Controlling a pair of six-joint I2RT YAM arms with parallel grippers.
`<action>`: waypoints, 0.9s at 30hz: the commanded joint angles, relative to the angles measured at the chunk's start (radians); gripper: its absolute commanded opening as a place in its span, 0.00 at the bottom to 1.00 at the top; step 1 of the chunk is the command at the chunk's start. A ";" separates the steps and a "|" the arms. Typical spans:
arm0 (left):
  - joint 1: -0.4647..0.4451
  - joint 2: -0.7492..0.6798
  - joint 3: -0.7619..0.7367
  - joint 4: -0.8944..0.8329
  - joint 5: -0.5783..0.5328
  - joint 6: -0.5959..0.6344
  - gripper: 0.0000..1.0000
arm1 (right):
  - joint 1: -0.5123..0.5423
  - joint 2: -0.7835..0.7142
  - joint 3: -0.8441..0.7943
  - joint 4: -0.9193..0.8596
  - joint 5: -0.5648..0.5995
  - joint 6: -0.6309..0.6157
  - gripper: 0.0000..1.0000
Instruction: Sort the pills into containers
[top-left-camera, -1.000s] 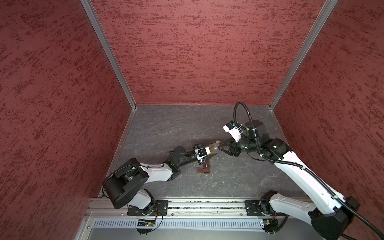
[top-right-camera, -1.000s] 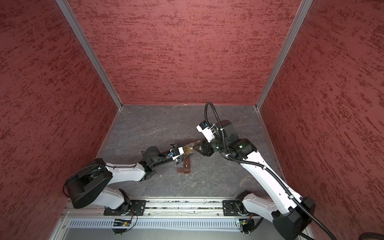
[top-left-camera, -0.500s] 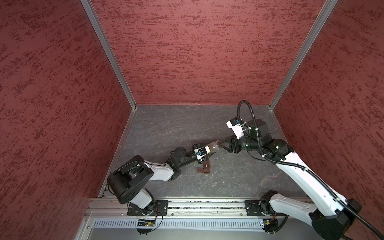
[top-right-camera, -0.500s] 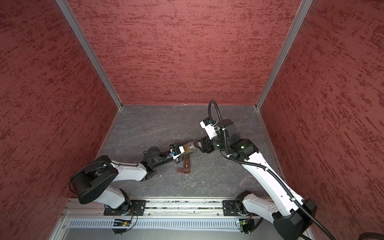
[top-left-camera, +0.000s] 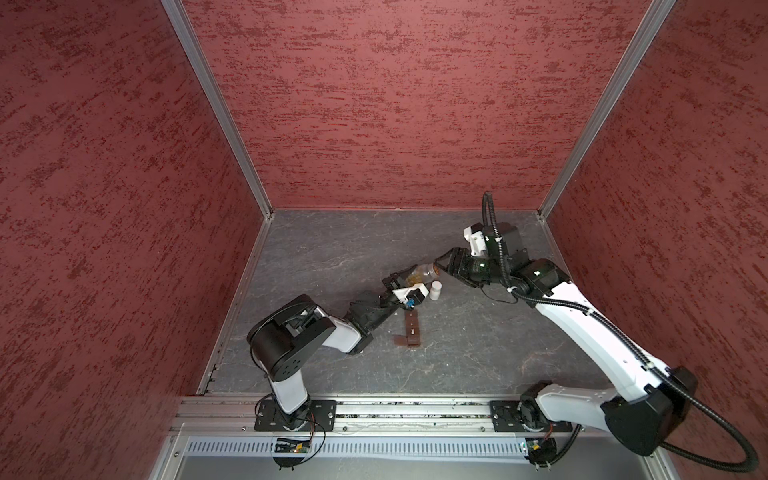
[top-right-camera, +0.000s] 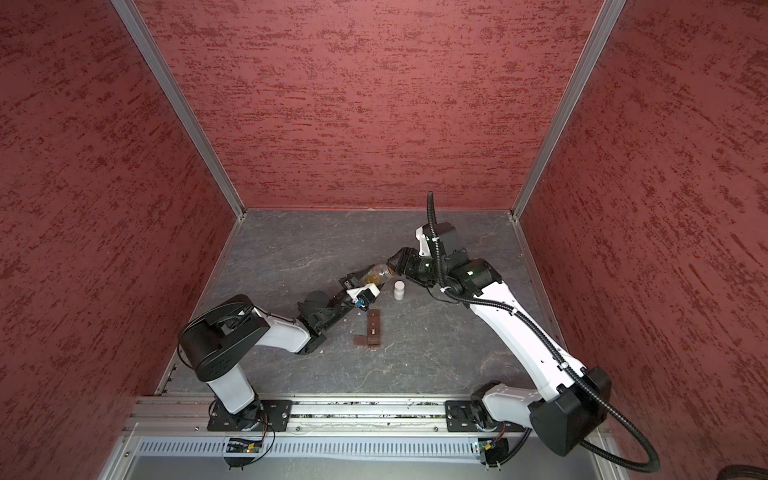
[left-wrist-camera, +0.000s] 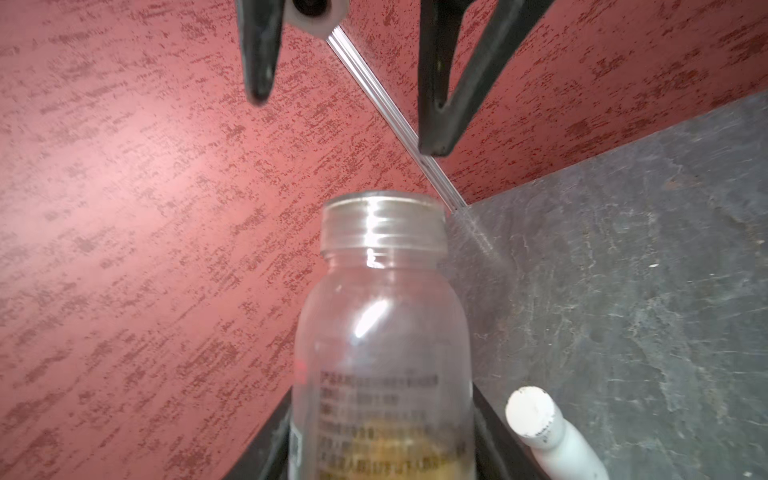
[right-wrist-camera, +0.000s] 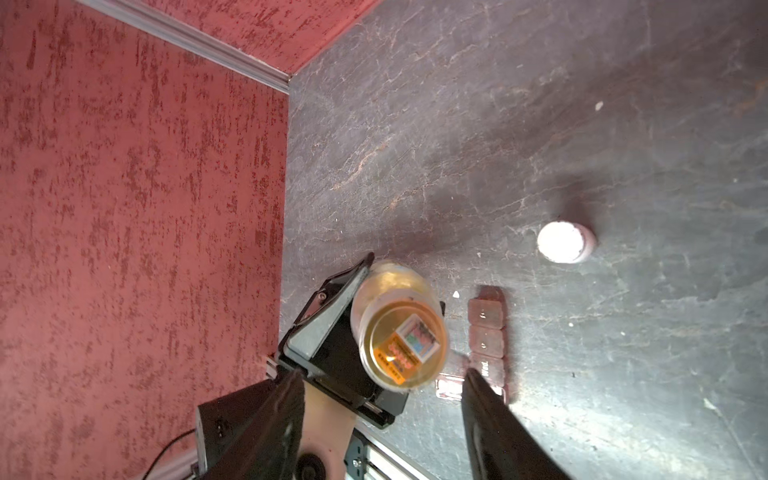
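A walled robot cell with red textured walls and a grey stone-patterned table (top-left-camera: 332, 249), seen from above. The left gripper (top-left-camera: 409, 279) pinches a clear bottle (top-left-camera: 424, 272) around its body. The bottle is tilted off the table, with yellowish contents and a lid on its mouth. The right gripper (top-left-camera: 444, 266) faces that mouth with its fingers spread wide, holding nothing and close to the bottle but apart from it.

A small white bottle (top-left-camera: 435, 289) stands upright on the table just beside both grippers, towards the front rail. Nearer the rail lies the pill box (top-left-camera: 412, 328), long, flat and brown, with one end flap open to the side. The left arm's wrist partly overhangs its far end.

In the right wrist view, a dark finger (right-wrist-camera: 490, 415) hides part of the box. A few tiny whitish pills (right-wrist-camera: 456, 294) lie loose on the table, one just beside the box's end. What the cells hold cannot be made out.

The back and left of the table are open. The right arm's elbow is near the right wall.
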 joint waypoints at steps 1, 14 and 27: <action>-0.006 0.017 0.021 0.050 -0.031 0.074 0.00 | -0.021 0.015 -0.008 0.065 -0.007 0.090 0.64; -0.020 0.036 0.012 0.050 -0.036 0.078 0.00 | -0.056 0.058 -0.047 0.082 -0.070 0.078 0.66; -0.023 0.042 0.016 0.050 -0.034 0.067 0.00 | -0.055 0.081 -0.047 0.079 -0.151 0.044 0.54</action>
